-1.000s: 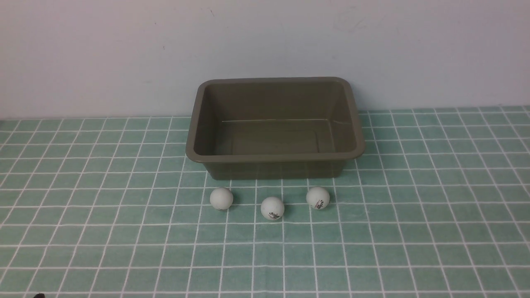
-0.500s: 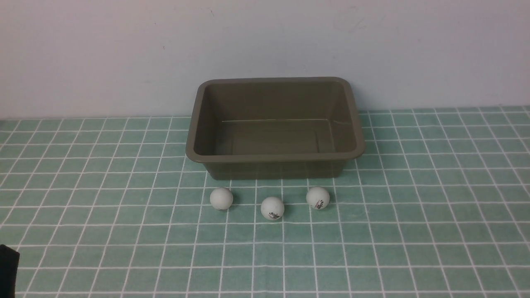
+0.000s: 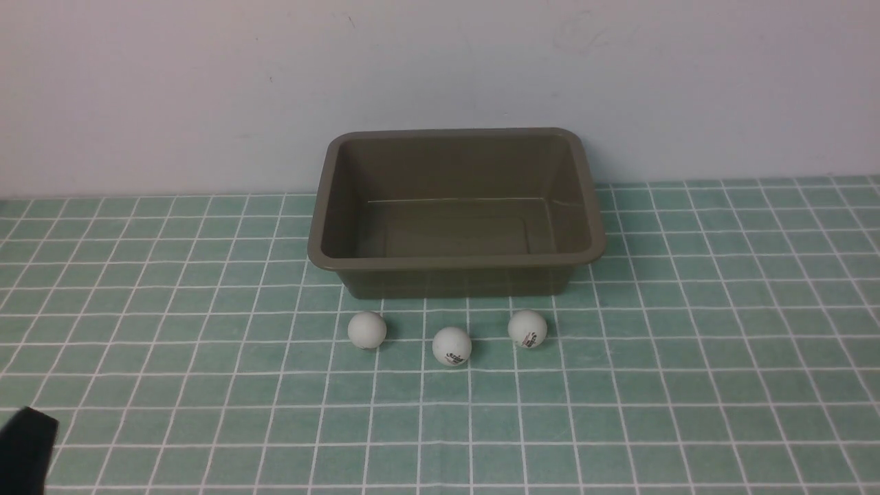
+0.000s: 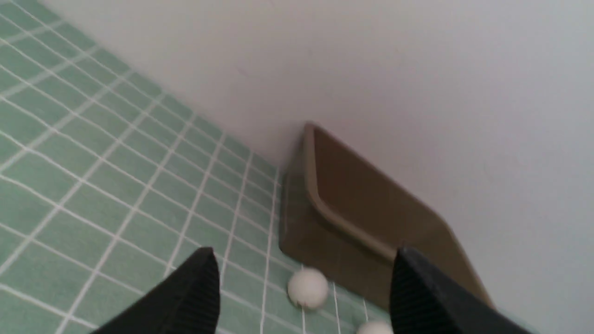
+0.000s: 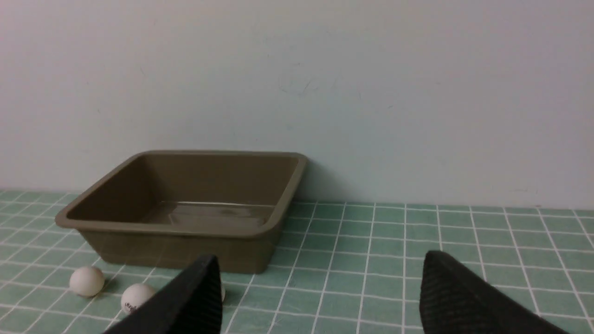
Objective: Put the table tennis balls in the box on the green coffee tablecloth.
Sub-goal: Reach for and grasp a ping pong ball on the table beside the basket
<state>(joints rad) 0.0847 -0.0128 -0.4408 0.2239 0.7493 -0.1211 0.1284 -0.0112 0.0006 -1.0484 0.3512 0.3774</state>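
Three white table tennis balls lie in a row on the green coffee tablecloth [image 3: 687,385], just in front of the box: left ball [image 3: 367,330], middle ball [image 3: 452,346], right ball [image 3: 528,329]. The olive-brown box [image 3: 454,262] stands empty by the wall. My left gripper [image 4: 304,253] is open and empty, far to the left of the balls, and the nearest ball [image 4: 307,287] shows between its fingers from a distance. My right gripper [image 5: 320,256] is also open and empty, back from the box [image 5: 185,229]. In that view I see three balls [image 5: 87,280] [image 5: 137,297], one mostly hidden behind a finger.
A plain white wall [image 3: 440,69] rises right behind the box. A black part of my left arm [image 3: 26,450] shows at the bottom left corner of the front view. The checked cloth stretches wide on both sides of the box.
The black part of my left arm has come further up into the bottom left corner of the front view. Balls and box have not moved.
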